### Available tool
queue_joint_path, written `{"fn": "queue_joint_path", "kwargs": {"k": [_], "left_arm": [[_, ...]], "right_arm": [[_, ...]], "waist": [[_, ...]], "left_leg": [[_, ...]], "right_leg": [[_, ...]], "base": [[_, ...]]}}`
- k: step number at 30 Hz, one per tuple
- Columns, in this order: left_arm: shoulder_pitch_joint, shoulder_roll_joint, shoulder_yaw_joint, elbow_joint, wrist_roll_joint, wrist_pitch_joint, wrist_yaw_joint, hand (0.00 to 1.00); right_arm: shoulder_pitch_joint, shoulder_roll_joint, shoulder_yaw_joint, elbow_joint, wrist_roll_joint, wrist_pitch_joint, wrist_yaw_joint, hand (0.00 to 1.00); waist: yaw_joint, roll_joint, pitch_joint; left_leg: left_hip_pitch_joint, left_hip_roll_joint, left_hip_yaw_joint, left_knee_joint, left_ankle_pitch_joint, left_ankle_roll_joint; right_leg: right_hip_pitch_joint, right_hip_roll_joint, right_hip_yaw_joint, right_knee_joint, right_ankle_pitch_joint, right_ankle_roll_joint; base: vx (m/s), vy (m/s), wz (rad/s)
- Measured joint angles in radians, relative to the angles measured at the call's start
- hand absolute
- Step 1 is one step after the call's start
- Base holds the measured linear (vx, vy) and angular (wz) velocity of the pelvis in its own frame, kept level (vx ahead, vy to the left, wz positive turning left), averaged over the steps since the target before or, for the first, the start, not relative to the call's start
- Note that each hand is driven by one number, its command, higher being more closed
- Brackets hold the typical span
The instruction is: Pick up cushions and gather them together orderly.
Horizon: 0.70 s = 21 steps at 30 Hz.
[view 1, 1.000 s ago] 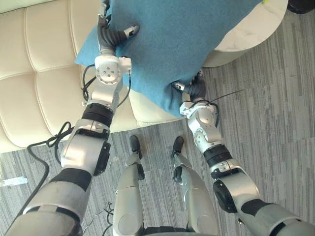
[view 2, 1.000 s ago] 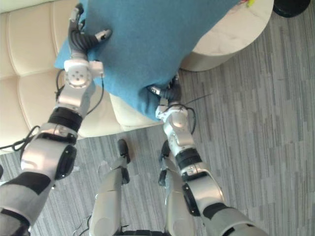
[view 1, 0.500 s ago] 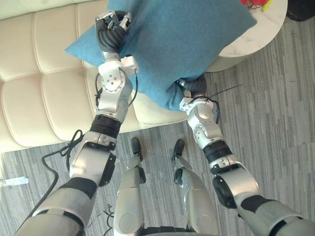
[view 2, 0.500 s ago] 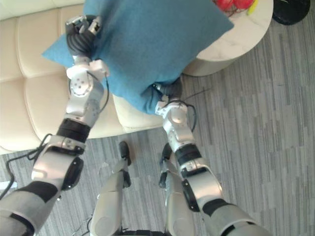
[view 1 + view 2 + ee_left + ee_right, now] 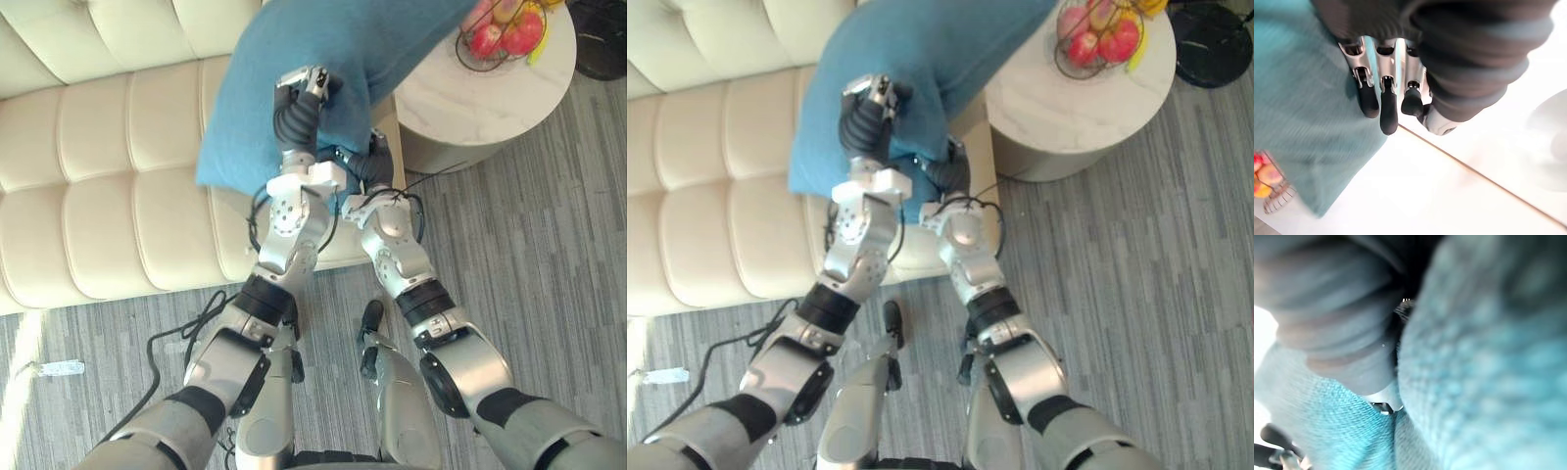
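Observation:
A large blue cushion (image 5: 372,49) hangs lifted above the cream sofa (image 5: 98,176), near its right end. My left hand (image 5: 299,98) lies against the cushion's front face, its fingers (image 5: 1386,103) partly curled but holding no fabric. My right hand (image 5: 370,166) is tucked under the cushion's lower edge, close beside the left wrist. In the right wrist view the blue fabric (image 5: 1488,382) presses right up against the hand's dark cover (image 5: 1327,308).
A round white side table (image 5: 490,88) stands just right of the sofa with a wire basket of fruit (image 5: 505,29) on it. A black object (image 5: 602,39) sits past the table. Grey striped carpet lies in front, with a small white item (image 5: 59,369) on it at the left.
My left hand has swung right across the cushion and curled its fingers, so both hands now sit close together. The cushion has bunched and shifted toward the side table. The camera also moved.

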<state>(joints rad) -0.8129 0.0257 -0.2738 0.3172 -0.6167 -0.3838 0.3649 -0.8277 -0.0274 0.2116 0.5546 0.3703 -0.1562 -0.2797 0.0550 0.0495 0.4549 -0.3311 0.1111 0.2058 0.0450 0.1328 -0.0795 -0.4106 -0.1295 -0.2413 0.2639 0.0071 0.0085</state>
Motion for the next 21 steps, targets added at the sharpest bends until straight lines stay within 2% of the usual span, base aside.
{"fn": "queue_joint_path", "kwargs": {"k": [4,8,9,13,17,21], "left_arm": [[0.105,0.000,-0.022,-0.047,-0.045,0.002,-0.022,1.00],[0.256,-0.001,-0.083,-0.072,-0.064,0.029,-0.078,1.00],[0.296,0.000,-0.093,-0.072,-0.062,0.044,-0.093,0.00],[0.392,0.000,-0.100,-0.069,-0.030,0.077,-0.116,0.00],[0.423,0.003,-0.085,-0.068,0.015,0.090,-0.117,0.00],[0.457,0.026,-0.003,-0.078,0.050,0.097,-0.113,0.00]], "right_arm": [[0.096,0.011,0.034,-0.038,-0.007,0.003,0.001,1.00],[0.244,0.008,0.047,-0.077,-0.025,0.010,0.014,1.00],[0.286,0.008,0.051,-0.078,-0.046,0.014,0.026,1.00],[0.384,0.006,0.066,-0.078,-0.097,0.028,0.048,1.00],[0.436,-0.004,0.052,-0.079,-0.135,0.029,0.069,1.00],[0.546,-0.022,-0.044,-0.167,-0.172,0.034,0.091,1.00]], "waist": [[-0.010,0.012,-0.010],[-0.022,0.025,-0.062],[-0.026,0.025,-0.071],[-0.055,0.024,-0.136],[-0.056,0.024,-0.163],[-0.058,0.019,-0.200]], "left_leg": [[0.045,0.000,0.005,-0.017,0.000,-0.001],[0.082,-0.001,0.013,-0.046,-0.001,-0.002],[0.107,-0.001,0.020,-0.058,-0.003,-0.004],[0.136,-0.001,0.023,-0.080,-0.007,-0.007],[0.165,-0.003,0.023,-0.097,-0.009,-0.009],[0.176,-0.007,0.012,-0.115,-0.008,-0.008]], "right_leg": [[0.030,0.004,0.004,0.012,-0.017,-0.001],[0.053,0.009,0.009,0.003,-0.025,0.001],[0.073,0.011,0.013,-0.006,-0.027,0.003],[0.100,0.011,0.014,-0.024,-0.032,0.009],[0.124,0.011,0.012,-0.030,-0.036,0.014],[0.139,0.009,-0.001,-0.043,-0.039,0.019]], "base": [[0.04,-0.014,-0.06],[0.07,0.000,-0.05],[0.09,0.010,-0.09],[0.08,0.018,-0.03],[0.03,0.011,0.00],[0.05,0.013,0.08]]}}
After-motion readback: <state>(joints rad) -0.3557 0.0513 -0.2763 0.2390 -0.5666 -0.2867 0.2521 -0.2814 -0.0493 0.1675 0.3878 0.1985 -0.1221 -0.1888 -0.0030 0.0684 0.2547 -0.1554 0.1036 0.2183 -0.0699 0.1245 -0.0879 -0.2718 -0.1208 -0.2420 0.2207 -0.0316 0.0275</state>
